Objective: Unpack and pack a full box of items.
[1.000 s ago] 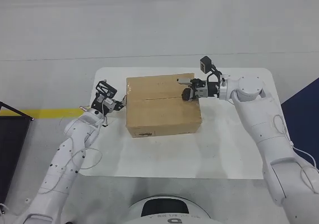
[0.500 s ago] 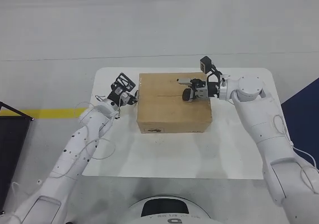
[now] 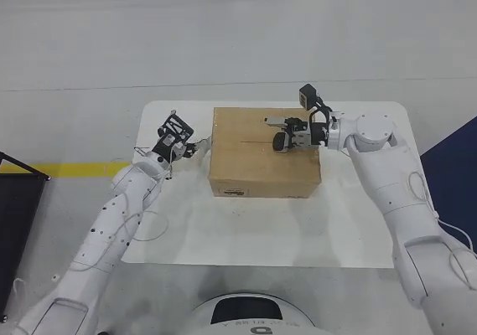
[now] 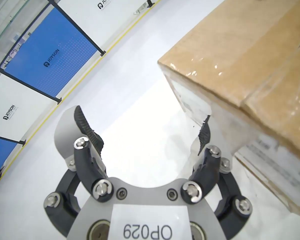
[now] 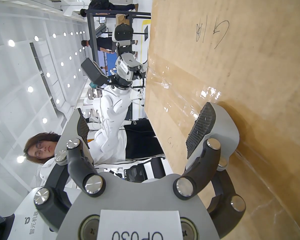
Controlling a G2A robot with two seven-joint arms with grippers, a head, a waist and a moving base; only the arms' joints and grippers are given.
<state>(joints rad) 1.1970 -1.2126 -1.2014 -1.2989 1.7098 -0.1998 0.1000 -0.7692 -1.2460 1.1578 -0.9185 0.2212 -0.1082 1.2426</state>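
On your left, the left gripper [image 4: 142, 123] sits at the left side of the box [image 3: 263, 155]. Its fingers are spread, and one finger [image 4: 205, 131] seems to touch the taped end wall. The box stands closed on the counter [image 3: 246, 234], toward the far side, with its top seam taped over. If it is full, expect weight, so slide it rather than lift it. The cardboard is probably stiff at the corners and softer mid-flap. The glossy tape likely slips, so take hold on bare cardboard. On your right, the right gripper [image 3: 282, 141] is over the lid with its fingers spread, one lying on the cardboard beside the seam.
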